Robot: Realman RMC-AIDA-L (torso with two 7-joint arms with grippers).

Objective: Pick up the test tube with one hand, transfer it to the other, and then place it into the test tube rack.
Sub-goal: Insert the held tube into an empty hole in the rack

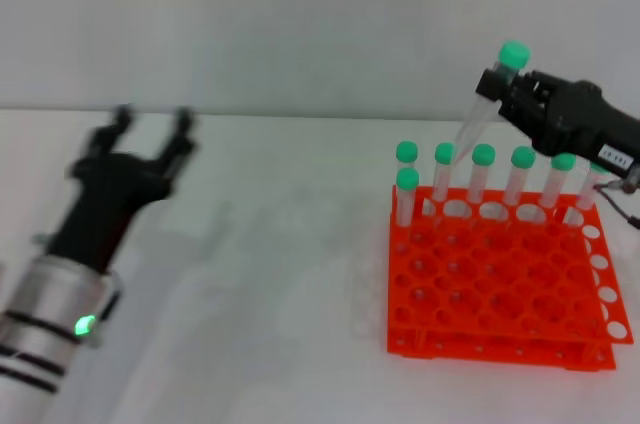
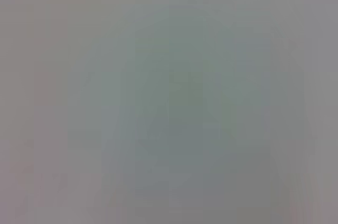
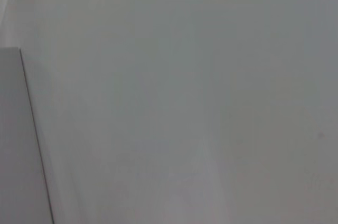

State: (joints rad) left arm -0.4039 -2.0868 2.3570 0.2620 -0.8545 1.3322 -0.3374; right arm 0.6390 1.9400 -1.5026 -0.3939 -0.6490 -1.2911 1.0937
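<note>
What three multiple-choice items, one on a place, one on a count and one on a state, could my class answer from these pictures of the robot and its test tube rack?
1. Where is the held test tube?
A. flat on the table
B. above the rack's far row, tilted
C. in the left gripper

2. How many green-capped tubes stand in the rack?
A. three
B. seven
C. twelve

3. How is the left gripper?
A. open and empty
B. shut on a tube
C. out of view

Key: 1 B, the right gripper holds the test tube slanted over the test tube rack. 2 B, seven caps show, six along the far row and one just in front at its left end. 3 A, the left gripper has spread fingers with nothing between them.
</note>
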